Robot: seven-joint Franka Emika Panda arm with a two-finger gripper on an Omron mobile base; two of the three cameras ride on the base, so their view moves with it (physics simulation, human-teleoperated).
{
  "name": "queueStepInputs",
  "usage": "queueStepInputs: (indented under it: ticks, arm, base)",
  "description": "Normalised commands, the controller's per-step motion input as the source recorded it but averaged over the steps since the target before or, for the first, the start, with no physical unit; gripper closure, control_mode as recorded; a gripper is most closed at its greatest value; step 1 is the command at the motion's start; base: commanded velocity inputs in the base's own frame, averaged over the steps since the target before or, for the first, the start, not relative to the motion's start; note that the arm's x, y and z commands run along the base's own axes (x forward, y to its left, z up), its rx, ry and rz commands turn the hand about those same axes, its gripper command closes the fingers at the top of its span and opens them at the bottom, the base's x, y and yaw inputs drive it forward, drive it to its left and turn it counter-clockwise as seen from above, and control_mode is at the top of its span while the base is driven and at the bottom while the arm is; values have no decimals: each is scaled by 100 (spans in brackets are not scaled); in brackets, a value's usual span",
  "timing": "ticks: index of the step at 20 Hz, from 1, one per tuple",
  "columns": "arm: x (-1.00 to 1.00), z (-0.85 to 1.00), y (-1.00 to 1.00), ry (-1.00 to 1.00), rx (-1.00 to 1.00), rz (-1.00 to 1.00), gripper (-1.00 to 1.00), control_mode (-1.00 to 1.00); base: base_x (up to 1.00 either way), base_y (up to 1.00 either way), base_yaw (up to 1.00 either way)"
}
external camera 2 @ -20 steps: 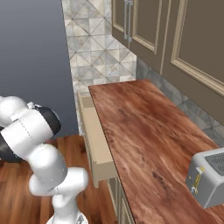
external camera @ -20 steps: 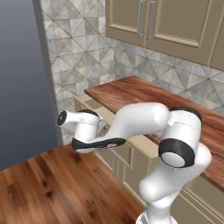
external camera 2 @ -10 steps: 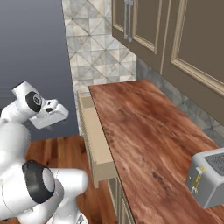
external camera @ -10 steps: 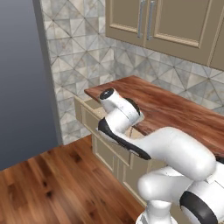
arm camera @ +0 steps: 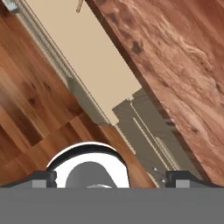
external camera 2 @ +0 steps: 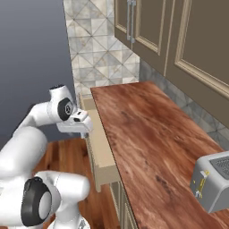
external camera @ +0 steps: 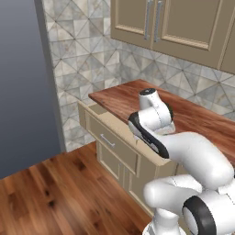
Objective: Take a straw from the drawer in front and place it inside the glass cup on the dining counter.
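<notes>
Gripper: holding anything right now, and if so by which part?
Nothing held. The gripper hangs over the open drawer, fingers apart; the straw lies near the drawer's middle.

A beige drawer [external camera: 111, 134] stood pulled open from the cabinet under a short reddish-brown wood counter [external camera: 183, 112], its slim silver bar handle [external camera: 107, 140] showing on the front panel. The white robot arm [external camera: 183, 160] rose from the lower right and bent over the open drawer, its wrist hiding part of the tan interior. The gripper seemed to point down behind the wrist; its fingers could not be made out. Beige wall cabinets [external camera: 174, 27] hung above a grey tiled backsplash [external camera: 87, 64]. A wooden floor [external camera: 59, 193] lay below, beside a dark grey wall [external camera: 23, 82].
</notes>
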Motion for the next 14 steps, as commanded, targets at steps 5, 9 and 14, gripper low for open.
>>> queueStepInputs:
  ticks: [5, 9, 14]
  arm:
    - [92, -16, -7, 3, 1, -13, -100, -100]
    - [49, -45, -3, 0, 1, -9, -100, -100]
    - [58, -44, 0, 0, 0, -16, -100, -100]
  base:
    - [0, 0, 0]
    - [0, 0, 0]
    - [0, 0, 0]
